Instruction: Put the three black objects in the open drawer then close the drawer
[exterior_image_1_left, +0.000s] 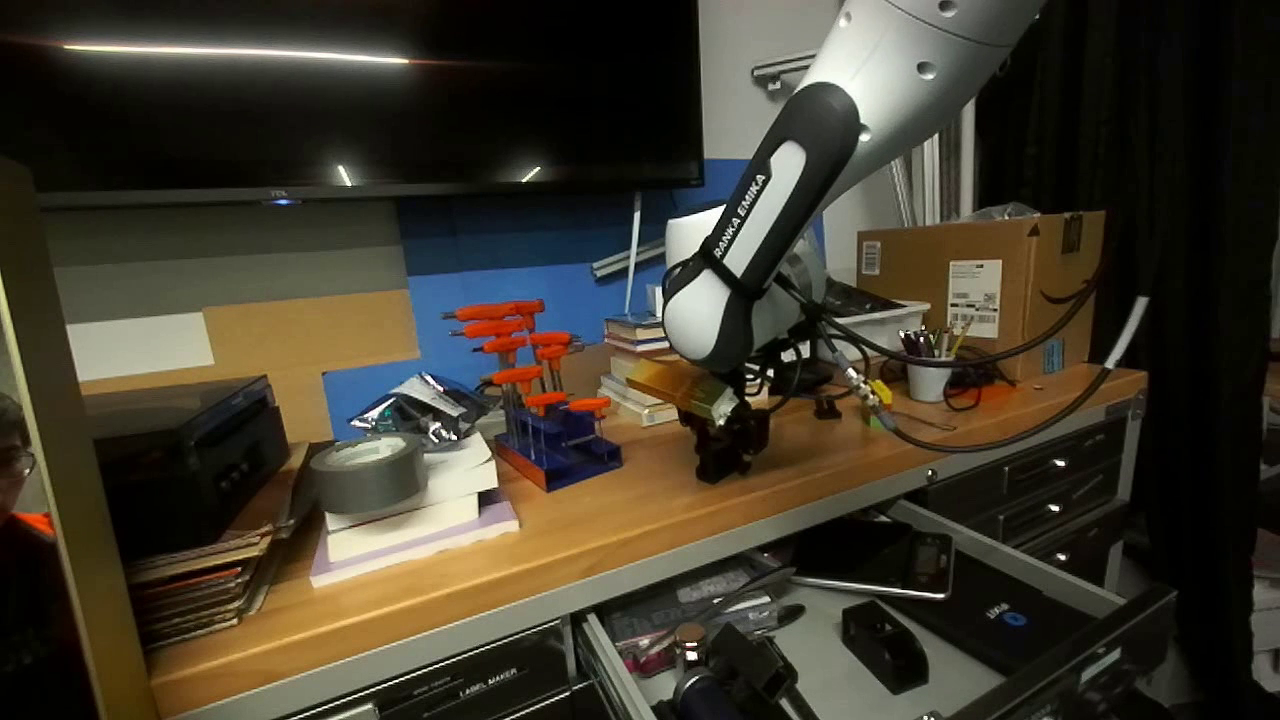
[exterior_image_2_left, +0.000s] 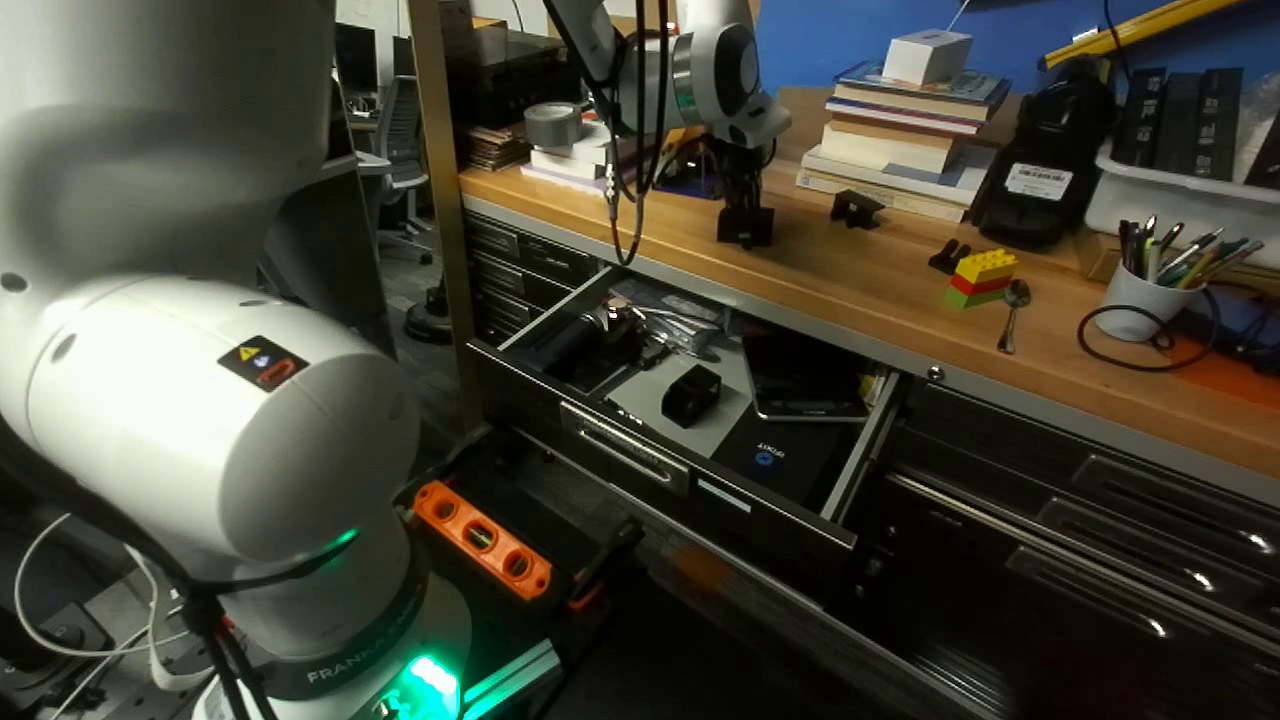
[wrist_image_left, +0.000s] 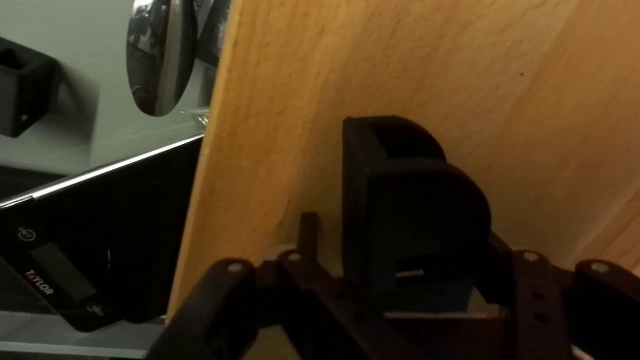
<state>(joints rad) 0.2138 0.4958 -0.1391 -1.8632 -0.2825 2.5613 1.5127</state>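
Note:
The drawer (exterior_image_1_left: 1010, 556) (exterior_image_2_left: 530, 395) stands pulled out below the wooden tabletop. A black chunky object (exterior_image_1_left: 885, 645) (exterior_image_2_left: 692, 395) lies inside it; it also shows in the wrist view (wrist_image_left: 22, 90). My gripper (exterior_image_1_left: 735, 440) (exterior_image_2_left: 745, 205) points down over the tabletop near its front edge. In the wrist view my fingers (wrist_image_left: 407, 240) stand open around a second black object (wrist_image_left: 415, 210), with a gap on its left side. The right fingertip is hidden behind it. Another black piece (exterior_image_2_left: 857, 208) stands by the books, and a smaller black piece (exterior_image_2_left: 948, 257) is beside toy bricks.
The drawer also holds a black scale (wrist_image_left: 75, 260), a dark box (exterior_image_2_left: 790, 455) and tools. On the tabletop are a red-orange rack (exterior_image_1_left: 560, 430), book stacks (exterior_image_2_left: 890, 150), a tape roll (exterior_image_1_left: 368, 475), toy bricks (exterior_image_2_left: 982, 280), a spoon (exterior_image_2_left: 1012, 310) and a pen cup (exterior_image_2_left: 1145, 300).

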